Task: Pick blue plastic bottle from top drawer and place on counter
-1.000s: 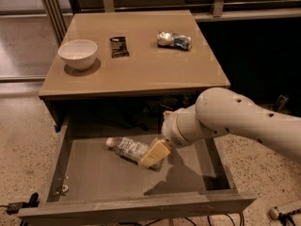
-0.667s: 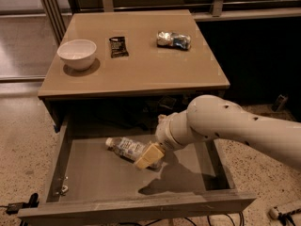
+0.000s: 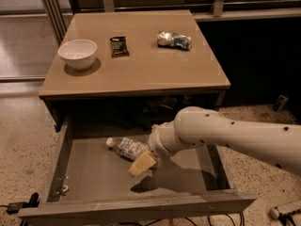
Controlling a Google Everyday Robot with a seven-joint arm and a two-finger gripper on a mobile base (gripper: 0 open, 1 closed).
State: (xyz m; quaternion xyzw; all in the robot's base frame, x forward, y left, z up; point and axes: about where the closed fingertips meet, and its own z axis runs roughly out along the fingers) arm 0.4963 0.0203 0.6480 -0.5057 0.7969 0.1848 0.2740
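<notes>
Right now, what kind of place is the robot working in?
Likely an office break area or mock kitchen: a tan counter with a white bowl and snack packet, speckled floor, and an open top drawer where the gripper sits by the blue plastic bottle.

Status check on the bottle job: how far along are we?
Done: the top drawer stands open. In hand: the gripper is down inside it, at the base end of the blue plastic bottle, which lies on its side on the drawer floor; a grasp is not confirmed. Left: lift it and set it on the counter, beside the white bowl, dark packet and snack bag.
</notes>
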